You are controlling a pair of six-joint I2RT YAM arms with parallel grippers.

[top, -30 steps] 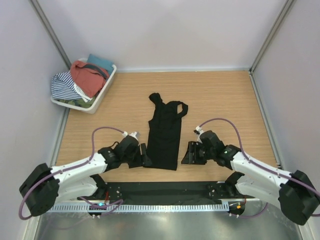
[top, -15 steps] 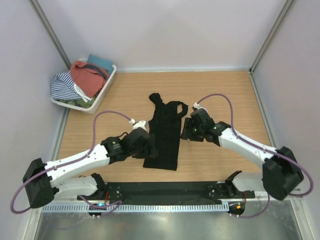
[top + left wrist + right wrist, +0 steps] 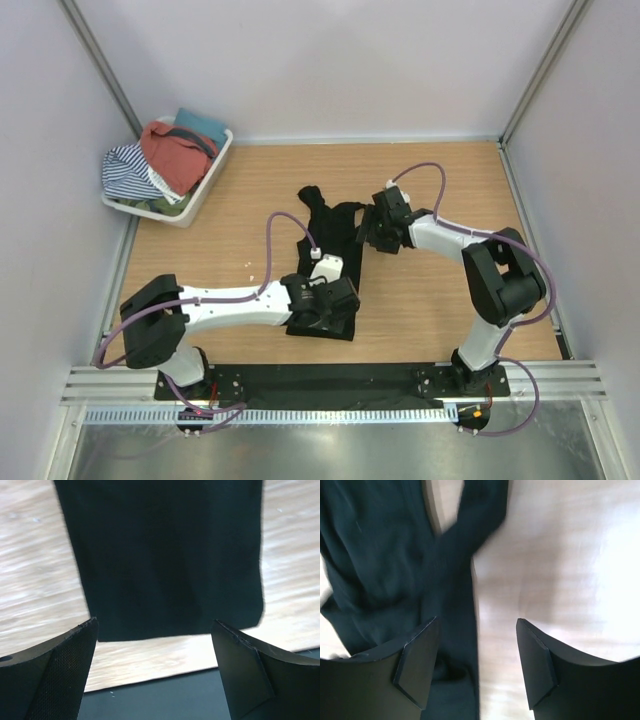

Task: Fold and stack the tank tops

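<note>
Black tank top: flat on the desk, in the middle, folded long and thin.
Rust-red tank top: in the white basket, far left corner.
Left end effector: wide apart over the bottom hem, holding nothing.
Right end effector: apart over the strap end, holding nothing.

Robotics laboratory test cell. Plain pale wall panels set in aluminium framing enclose a wooden tabletop. A left arm and a right arm, trailing purple cables, are bolted to a black base plate beside a metal rail. Household items: one black tank top and one white basket of clothes.
</note>
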